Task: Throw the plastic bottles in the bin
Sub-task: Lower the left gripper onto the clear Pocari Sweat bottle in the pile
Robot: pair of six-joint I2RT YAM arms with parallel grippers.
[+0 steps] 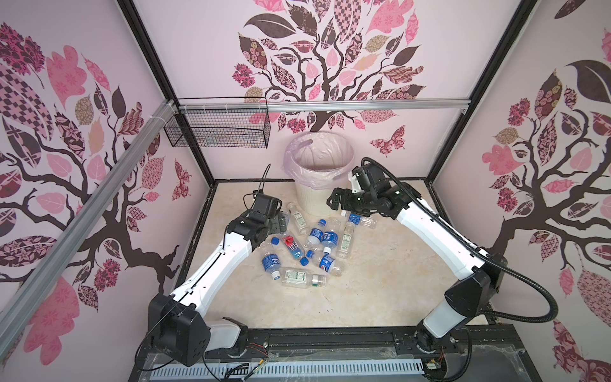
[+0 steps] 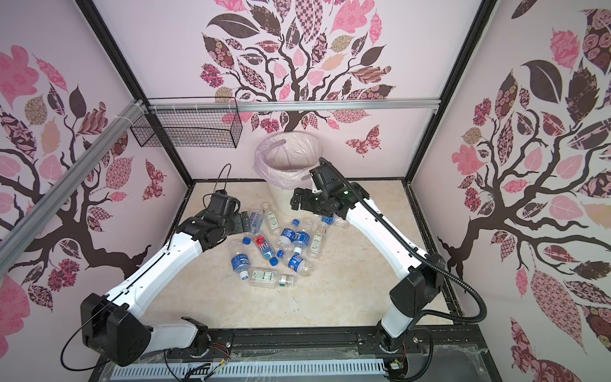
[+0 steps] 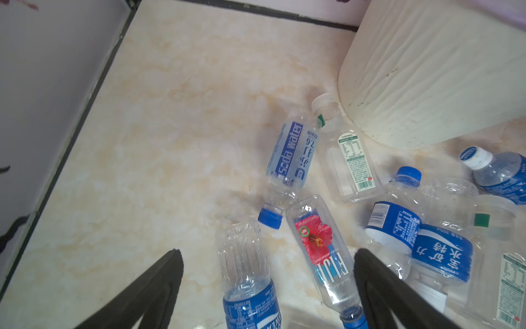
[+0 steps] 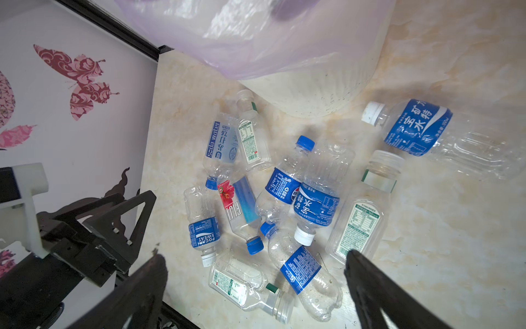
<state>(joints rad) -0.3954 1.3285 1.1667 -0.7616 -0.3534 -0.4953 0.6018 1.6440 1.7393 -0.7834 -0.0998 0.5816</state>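
Several plastic bottles (image 1: 310,244) (image 2: 281,244) lie in a loose heap on the marble floor, just in front of the cream ribbed bin (image 1: 310,198) (image 2: 279,195). A pale pink bag (image 4: 256,37) lines the bin. My left gripper (image 1: 281,223) (image 3: 267,256) hangs open at the heap's left edge. A clear blue-labelled bottle (image 3: 247,279) and a Fiji bottle (image 3: 321,256) lie below its spread jaws, and it holds nothing. My right gripper (image 1: 334,198) (image 4: 255,257) is open and empty, raised beside the bin's front wall above the heap's right side.
A black wire mesh basket (image 1: 218,129) hangs from the aluminium rail on the back wall, left of the bin. Patterned walls close in three sides. One bottle (image 1: 362,220) lies under the right gripper. The black base rail (image 1: 330,340) runs along the front.
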